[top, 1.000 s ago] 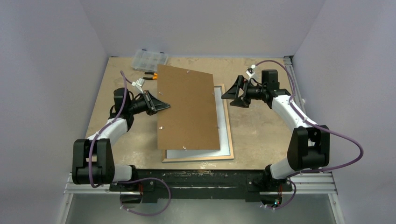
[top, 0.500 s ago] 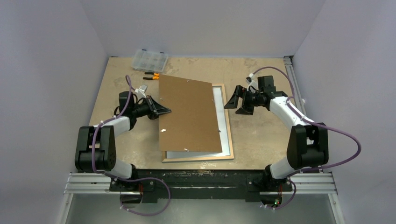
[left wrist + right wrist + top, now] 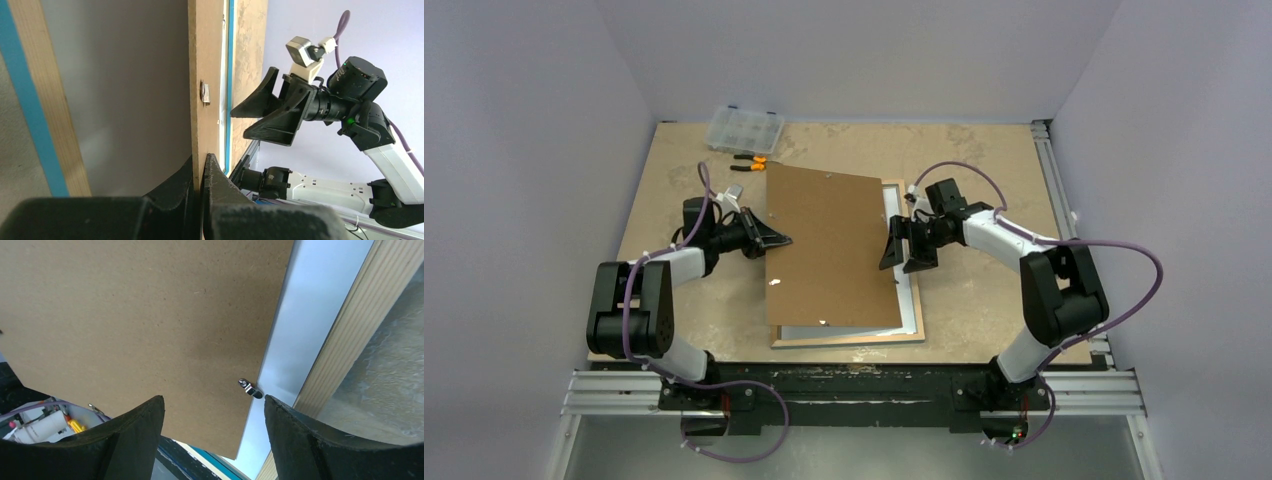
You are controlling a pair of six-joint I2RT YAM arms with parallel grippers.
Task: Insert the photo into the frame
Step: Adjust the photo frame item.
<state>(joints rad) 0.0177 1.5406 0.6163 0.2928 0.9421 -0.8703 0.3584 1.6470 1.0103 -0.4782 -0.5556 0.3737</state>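
Two tools at the board (image 3: pixel 829 245): left tool (image 3: pixel 776 240) clamped on its 9 o'clock edge, right tool (image 3: pixel 896 262) with jaws apart at its 3 o'clock edge, gripping nothing. Board sits skewed over the frame (image 3: pixel 849 342), which lies wood side up mid-surface (image 3: pixel 984 300). Pale sheet (image 3: pixel 844 331) inside the frame; can't tell what it is.

White/blk arms (image 3: pixel 674 268), purple cables (image 3: pixel 1160 272), prob. green LED (image 3: pixel 348 120).

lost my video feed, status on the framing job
Left gripper shut on backing board edge. Right gripper open at board's opposite edge. Frame back-up on table, board askew over it.
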